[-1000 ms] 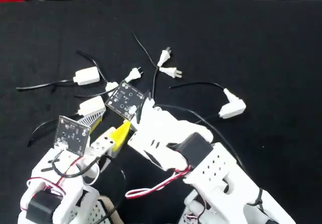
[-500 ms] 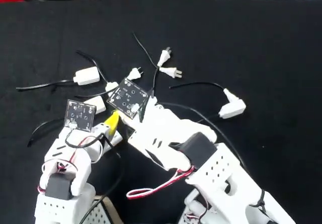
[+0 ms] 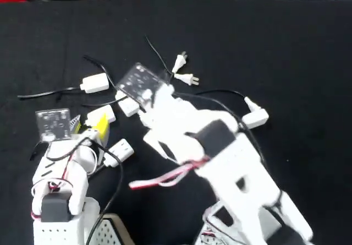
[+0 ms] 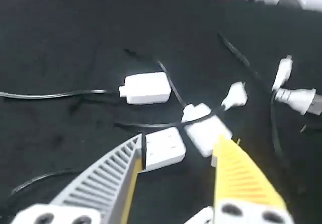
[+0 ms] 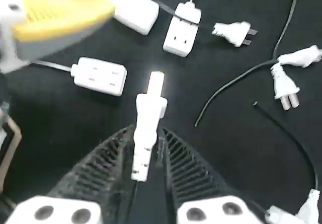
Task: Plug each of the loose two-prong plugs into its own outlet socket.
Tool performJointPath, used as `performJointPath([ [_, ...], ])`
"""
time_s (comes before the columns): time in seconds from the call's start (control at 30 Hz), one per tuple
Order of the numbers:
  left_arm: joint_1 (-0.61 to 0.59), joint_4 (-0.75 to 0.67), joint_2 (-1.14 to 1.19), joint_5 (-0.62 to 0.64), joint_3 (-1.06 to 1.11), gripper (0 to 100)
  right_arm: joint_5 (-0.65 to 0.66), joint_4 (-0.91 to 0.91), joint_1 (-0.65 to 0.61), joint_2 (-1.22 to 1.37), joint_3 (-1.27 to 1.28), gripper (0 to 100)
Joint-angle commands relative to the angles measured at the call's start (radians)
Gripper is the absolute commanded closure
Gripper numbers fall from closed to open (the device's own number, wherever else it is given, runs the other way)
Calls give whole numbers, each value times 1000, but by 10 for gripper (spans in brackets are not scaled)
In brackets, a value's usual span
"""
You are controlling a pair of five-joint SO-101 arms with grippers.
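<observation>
Two states: right end effector (image 5: 146, 131) clamps a plug (image 5: 151, 105), prongs hard to make out; left end effector (image 4: 178, 144) gapes empty.

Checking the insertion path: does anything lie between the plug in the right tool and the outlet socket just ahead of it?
Nothing visible does. In the right wrist view, bare black table lies between the plug and the socket it points toward.

Left claw (image 4: 180, 143) is partly open, while right claw (image 5: 147, 131) is pinched tightly closed.
</observation>
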Motion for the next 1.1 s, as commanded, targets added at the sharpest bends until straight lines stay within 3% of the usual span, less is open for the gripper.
performJointPath([
  [0.0, 18, -11, -6, 83, -88, 771, 11, 35, -29, 97, -116, 986],
  [0.33, 240, -17, -6, 92, -82, 771, 11, 44, -110, 150, -105, 986],
  [0.5, 249, -46, -6, 89, -13, 771, 5, 61, -114, 145, -120, 986],
  [0.6, 254, -40, -6, 15, 15, 771, 5, 60, -114, 145, -130, 986],
  [0.83, 255, 87, -6, -52, 21, 771, 0, 55, -77, 145, -156, 986],
  [1.07, 272, 97, -6, -57, 25, 771, -34, 20, -69, 145, -154, 986],
])
